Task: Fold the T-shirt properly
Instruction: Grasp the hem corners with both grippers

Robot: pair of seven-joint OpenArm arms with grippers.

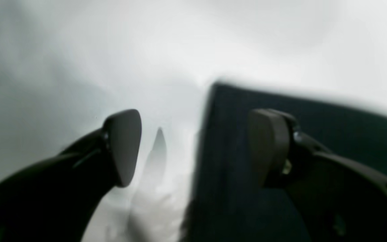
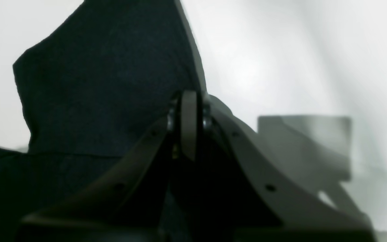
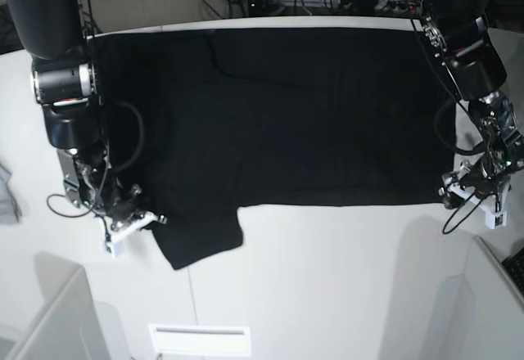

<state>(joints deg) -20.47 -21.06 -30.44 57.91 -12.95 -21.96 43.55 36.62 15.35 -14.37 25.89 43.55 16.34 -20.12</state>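
The black T-shirt [image 3: 286, 114] lies spread flat on the white table, plain side up, with one short sleeve [image 3: 201, 241] sticking out toward the front. My right gripper [image 3: 154, 218] sits at that sleeve's outer edge. In the right wrist view its pads [image 2: 188, 124] are pressed together where the dark cloth [image 2: 106, 84] ends, shut on the sleeve edge. My left gripper [image 3: 449, 192] is at the shirt's far corner on the other side. It stands open [image 1: 193, 148], one finger [image 1: 123, 148] over bare table and the other [image 1: 269, 148] over the black cloth [image 1: 233, 111].
White table [image 3: 327, 278] runs in front of the shirt. A grey bin corner [image 3: 49, 319] and a white slotted plate [image 3: 201, 339] sit at the front left. Another grey edge [image 3: 499, 294] is at the front right. Cables [image 3: 360, 0] lie behind the table.
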